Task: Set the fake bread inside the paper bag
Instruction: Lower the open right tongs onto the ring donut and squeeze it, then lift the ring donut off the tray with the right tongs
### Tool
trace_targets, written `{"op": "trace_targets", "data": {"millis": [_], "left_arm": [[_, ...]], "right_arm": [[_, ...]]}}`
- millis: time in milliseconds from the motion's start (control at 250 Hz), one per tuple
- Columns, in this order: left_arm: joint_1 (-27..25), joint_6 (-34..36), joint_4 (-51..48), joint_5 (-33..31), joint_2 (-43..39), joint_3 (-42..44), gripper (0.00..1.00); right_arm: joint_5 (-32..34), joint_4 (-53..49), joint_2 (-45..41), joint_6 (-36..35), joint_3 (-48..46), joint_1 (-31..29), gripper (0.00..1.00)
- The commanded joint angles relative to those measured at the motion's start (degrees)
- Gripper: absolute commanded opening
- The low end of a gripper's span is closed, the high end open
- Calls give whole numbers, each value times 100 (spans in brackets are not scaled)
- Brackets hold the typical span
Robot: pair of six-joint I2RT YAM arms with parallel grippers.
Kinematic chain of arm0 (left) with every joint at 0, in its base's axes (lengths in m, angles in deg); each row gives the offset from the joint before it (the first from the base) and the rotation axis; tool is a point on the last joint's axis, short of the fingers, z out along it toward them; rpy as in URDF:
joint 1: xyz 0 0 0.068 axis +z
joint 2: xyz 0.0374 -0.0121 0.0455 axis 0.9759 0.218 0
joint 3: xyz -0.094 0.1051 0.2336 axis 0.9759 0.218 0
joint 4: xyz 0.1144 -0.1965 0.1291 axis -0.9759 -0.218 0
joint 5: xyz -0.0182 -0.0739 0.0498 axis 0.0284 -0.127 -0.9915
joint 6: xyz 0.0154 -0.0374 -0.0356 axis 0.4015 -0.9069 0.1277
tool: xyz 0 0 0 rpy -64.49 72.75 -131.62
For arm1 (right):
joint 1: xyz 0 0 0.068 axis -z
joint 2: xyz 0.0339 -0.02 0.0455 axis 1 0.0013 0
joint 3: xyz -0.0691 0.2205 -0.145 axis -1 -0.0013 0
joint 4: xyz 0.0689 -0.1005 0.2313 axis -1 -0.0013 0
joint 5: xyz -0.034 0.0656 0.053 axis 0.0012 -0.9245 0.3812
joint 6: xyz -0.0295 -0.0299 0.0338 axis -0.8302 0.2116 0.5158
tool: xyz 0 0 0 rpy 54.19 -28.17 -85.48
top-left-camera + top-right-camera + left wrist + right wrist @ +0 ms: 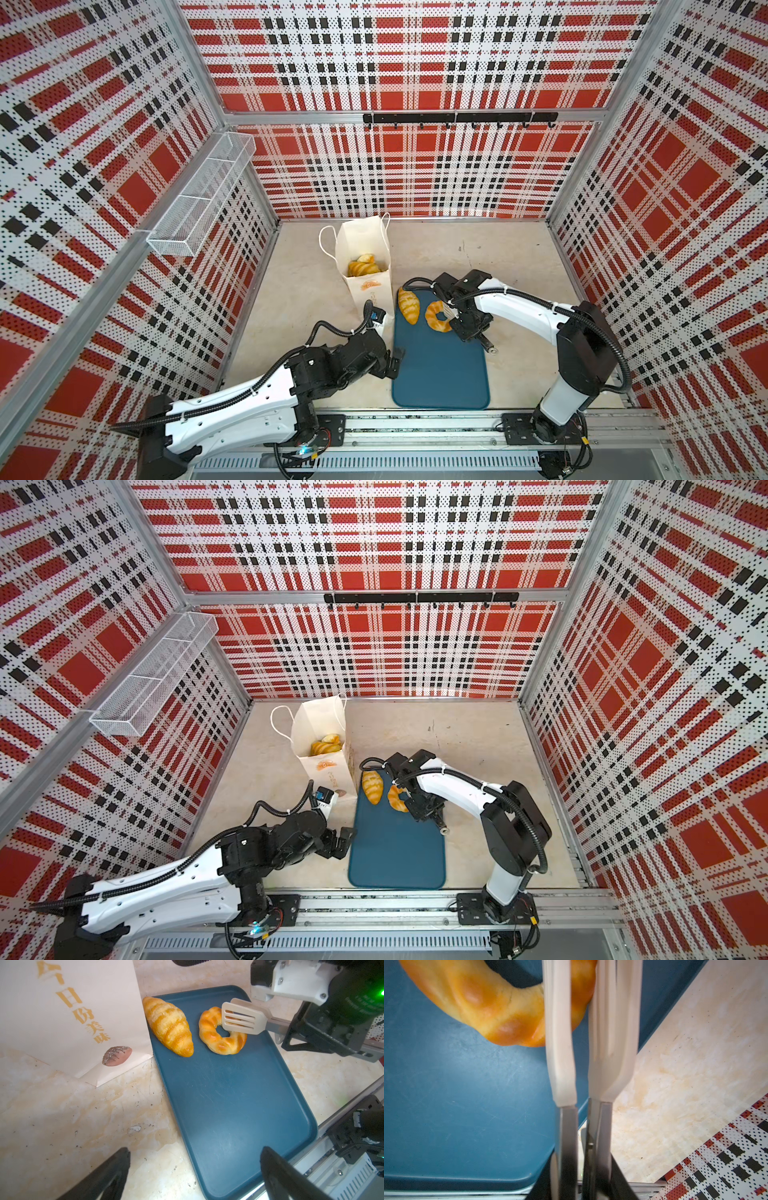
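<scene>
2 glossy golden pastries lie on the tray; more bread sits in the bag.
Lower left of centre, the left gripper has its jaws wide and empty. Above it, the upright white paper bag holds striped bread. To the right, on the teal tray, lie a croissant and a ring doughnut. The right gripper clamps pale tongs that straddle the doughnut.

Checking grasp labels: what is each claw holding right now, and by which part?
Right claw grips the tongs by their metal handles. The tongs' beige blades straddle the rim of the ring doughnut on the tray. Left claw is open, empty.
</scene>
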Motion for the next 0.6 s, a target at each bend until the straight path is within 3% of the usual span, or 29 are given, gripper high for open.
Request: {"op": "trace_targets", "data": {"millis": [0, 596], "left_arm": [[-33, -65, -52, -202, -94, -70, 99], [-32, 87, -274, -354, -149, -400, 99]], "right_arm": [[24, -93, -250, 13, 196, 15, 31], [-48, -73, -1064, 392, 71, -88, 29]]}}
